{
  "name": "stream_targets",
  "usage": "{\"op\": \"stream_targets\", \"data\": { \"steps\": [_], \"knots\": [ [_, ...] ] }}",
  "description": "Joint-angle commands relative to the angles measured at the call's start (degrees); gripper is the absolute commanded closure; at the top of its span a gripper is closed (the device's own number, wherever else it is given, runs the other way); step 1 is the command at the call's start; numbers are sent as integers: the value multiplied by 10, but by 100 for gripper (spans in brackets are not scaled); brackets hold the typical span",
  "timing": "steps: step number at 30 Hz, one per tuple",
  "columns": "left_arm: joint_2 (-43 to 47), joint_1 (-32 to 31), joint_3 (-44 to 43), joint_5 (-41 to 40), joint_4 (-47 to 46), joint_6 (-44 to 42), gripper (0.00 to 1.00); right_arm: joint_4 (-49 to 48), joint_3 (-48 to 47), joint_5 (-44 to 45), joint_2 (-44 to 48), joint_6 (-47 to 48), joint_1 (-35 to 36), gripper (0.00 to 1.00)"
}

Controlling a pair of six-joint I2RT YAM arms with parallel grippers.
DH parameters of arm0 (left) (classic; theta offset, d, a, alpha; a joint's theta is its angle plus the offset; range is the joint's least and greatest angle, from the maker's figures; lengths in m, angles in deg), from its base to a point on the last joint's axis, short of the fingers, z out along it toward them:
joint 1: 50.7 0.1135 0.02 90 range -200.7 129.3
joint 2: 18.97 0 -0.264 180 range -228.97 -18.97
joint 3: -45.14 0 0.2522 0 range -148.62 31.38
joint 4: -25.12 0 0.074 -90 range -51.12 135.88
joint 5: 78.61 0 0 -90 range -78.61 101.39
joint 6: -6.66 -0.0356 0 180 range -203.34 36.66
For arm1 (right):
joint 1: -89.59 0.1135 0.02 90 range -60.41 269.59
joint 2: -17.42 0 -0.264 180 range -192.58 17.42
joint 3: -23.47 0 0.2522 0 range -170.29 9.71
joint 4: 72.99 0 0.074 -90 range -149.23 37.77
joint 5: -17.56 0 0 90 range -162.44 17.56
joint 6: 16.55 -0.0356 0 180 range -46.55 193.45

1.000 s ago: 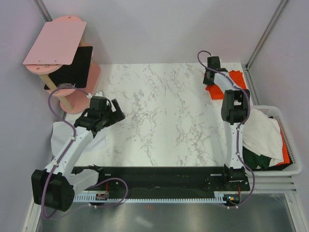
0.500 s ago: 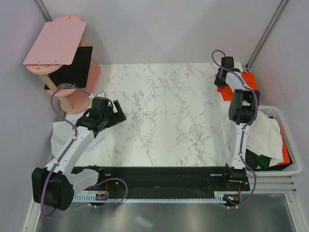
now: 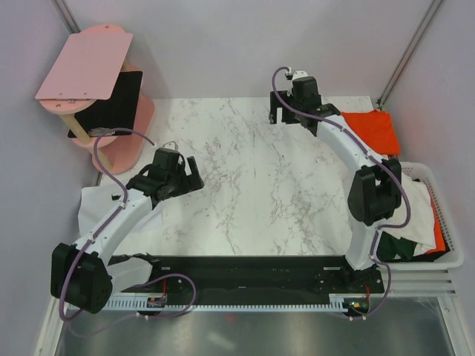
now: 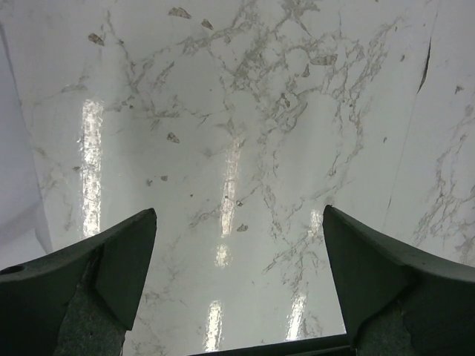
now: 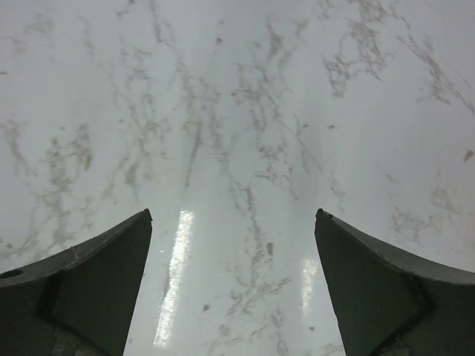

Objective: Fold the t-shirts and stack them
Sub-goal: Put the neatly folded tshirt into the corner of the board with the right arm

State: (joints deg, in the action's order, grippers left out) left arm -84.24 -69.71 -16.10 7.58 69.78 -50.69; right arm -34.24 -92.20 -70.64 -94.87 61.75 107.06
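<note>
Left fingers [image 4: 119, 259] stand wide open and hold nothing, above the bare marble bench [image 3: 245, 185]. A white shirt [image 3: 90, 208] lies under that arm at the left bench edge. Right fingers [image 5: 96, 267] are also wide open and empty, over the far side. The orange shirt [image 3: 371, 127] lies flat at the far right corner. The basket [image 3: 445, 215], right of the bench, holds a second white shirt [image 3: 404, 204] over a green shirt [image 3: 397, 248].
</note>
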Motion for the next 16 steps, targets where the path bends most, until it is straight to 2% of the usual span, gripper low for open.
{"op": "stream_targets", "data": {
  "steps": [1, 8, 11, 16],
  "knots": [
    [-38, -35, -33, 17, -25, -42, 0, -84, 137, -2, 96, 12, 14, 2],
    [-80, -70, -38, 7, -39, -44, 0, -185, 403, 7, 271, -16, 23, 2],
    [-83, -74, -33, 8, -52, -50, 0, -202, 469, 22, 327, -32, 24, 2],
    [-90, -78, -36, 28, -65, -59, 0, -200, 502, 34, 366, -33, 23, 2]
  ]
}}
